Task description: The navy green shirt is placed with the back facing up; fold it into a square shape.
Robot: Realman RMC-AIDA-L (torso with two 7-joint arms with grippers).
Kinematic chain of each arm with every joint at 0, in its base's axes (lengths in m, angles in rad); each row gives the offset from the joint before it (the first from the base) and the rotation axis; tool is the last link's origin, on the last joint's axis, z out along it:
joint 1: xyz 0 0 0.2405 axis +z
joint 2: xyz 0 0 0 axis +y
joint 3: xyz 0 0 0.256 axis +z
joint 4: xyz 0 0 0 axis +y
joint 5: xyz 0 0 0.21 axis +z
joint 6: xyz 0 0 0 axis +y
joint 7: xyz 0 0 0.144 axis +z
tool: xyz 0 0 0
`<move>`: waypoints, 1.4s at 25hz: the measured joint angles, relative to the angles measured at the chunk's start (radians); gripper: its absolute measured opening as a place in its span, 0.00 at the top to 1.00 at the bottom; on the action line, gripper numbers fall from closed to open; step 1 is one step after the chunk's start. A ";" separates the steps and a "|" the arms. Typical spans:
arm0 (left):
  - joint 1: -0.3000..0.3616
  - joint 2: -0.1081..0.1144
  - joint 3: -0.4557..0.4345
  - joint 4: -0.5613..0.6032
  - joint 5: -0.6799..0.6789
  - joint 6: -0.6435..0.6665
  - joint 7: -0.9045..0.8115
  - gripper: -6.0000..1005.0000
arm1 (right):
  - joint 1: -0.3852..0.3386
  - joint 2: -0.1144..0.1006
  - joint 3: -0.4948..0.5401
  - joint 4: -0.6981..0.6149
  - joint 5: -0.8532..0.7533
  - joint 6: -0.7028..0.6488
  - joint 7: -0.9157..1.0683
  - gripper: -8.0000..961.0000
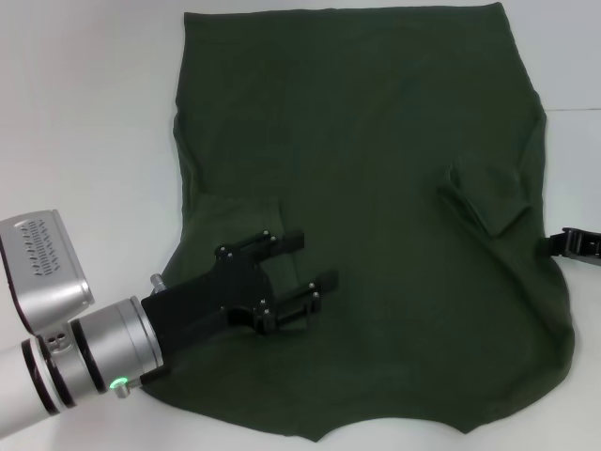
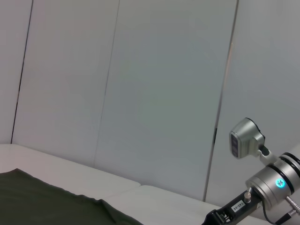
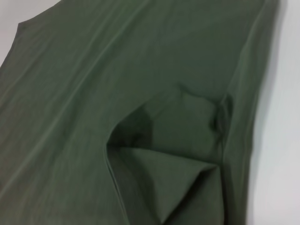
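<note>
The navy green shirt (image 1: 376, 169) lies spread flat over the white table, filling most of the head view. Its right sleeve (image 1: 488, 193) is folded inward onto the body, and the right wrist view shows that folded sleeve (image 3: 173, 154) close up. My left gripper (image 1: 315, 261) is over the shirt's near left part, open, with its black fingers (image 1: 282, 241) spread and no cloth between them. Only a black tip of my right gripper (image 1: 575, 246) shows at the shirt's right edge. The left wrist view catches a corner of the shirt (image 2: 42, 201) and the right arm (image 2: 265, 180).
Bare white table (image 1: 84, 113) surrounds the shirt on the left and on the right (image 1: 573, 169). Grey wall panels (image 2: 154, 93) stand behind the table.
</note>
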 joint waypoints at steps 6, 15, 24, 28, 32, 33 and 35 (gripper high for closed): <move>0.002 0.000 0.000 0.002 0.000 0.001 0.000 0.31 | 0.002 0.007 -0.001 -0.008 -0.001 -0.003 -0.002 0.99; 0.001 0.000 -0.001 0.001 0.000 0.000 0.000 0.31 | 0.008 0.010 0.004 -0.011 0.035 -0.061 -0.064 0.99; 0.004 0.000 -0.002 0.001 -0.014 -0.003 0.002 0.31 | 0.044 0.033 -0.005 -0.009 0.077 -0.151 -0.141 0.99; 0.005 0.000 -0.002 0.001 -0.015 -0.003 0.003 0.31 | 0.067 0.048 -0.026 -0.004 0.076 -0.154 -0.150 0.99; 0.005 0.000 -0.002 0.002 -0.015 -0.005 0.003 0.31 | 0.089 0.064 -0.055 -0.003 0.076 -0.150 -0.150 0.99; 0.005 0.000 -0.002 0.002 -0.015 -0.005 0.003 0.31 | 0.093 0.067 -0.061 -0.002 0.076 -0.148 -0.150 0.99; 0.005 0.000 -0.002 0.002 -0.015 -0.006 0.003 0.31 | 0.099 0.073 -0.068 -0.001 0.074 -0.148 -0.150 0.99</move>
